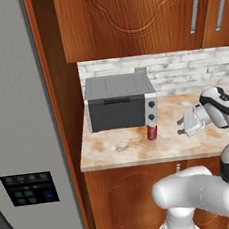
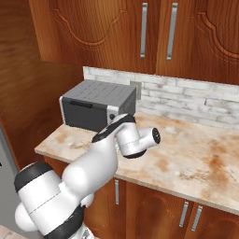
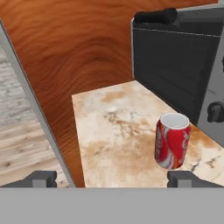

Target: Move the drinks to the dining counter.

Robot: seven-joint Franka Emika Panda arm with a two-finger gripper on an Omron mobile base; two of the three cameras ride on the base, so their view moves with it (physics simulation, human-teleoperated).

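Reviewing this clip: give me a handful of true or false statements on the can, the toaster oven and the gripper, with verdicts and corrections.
1. The red can stands upright on the marbled counter. True.
2. The can lies on top of the toaster oven. False: it stands on the counter in front of the oven, near its knob side.
3. The gripper is open and holds nothing. True.
4. The gripper is closed on the can. False: a gap of bare counter lies between them in the left base view.
5. The oven door is shut. True.

Base views flank the marbled counter (image 1: 116,154), hand view close, facing red can (image 3: 172,141)
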